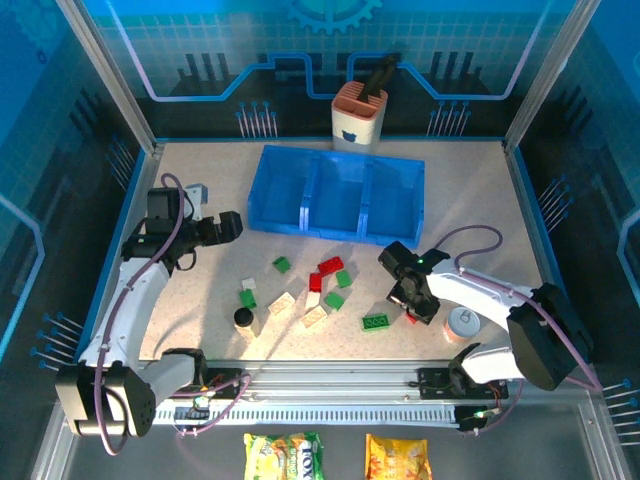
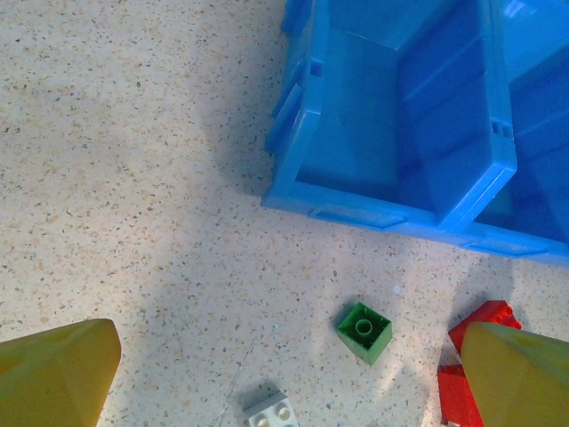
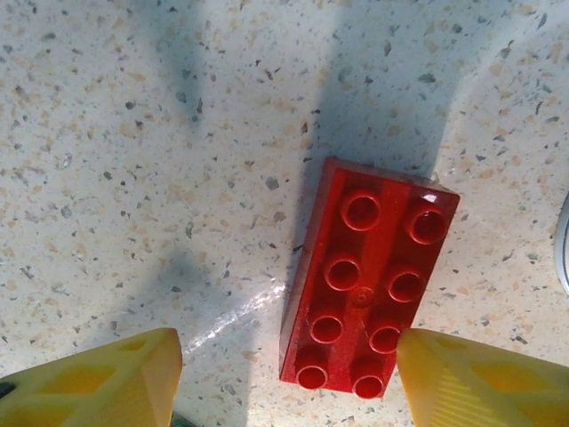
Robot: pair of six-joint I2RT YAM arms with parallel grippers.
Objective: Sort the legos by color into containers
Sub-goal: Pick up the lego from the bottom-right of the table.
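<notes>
Evidently the right hand (image 3: 286, 356) hovers low over a red lego (image 3: 369, 285) lying flat on the surface (image 3: 133, 133), its jaws partly open astride it and gripping nothing, seemingly lined up for a pinch. The left hand (image 2: 289, 342) hangs wide open and empty near the blue tray (image 2: 356, 213), out of the way. A tin can (image 1: 463, 322) just beside the right arm crowds the lift.

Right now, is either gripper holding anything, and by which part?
Nothing is held. The right gripper stands open astride a red lego lying flat on the table; the left gripper is open, gripping nothing.
</notes>
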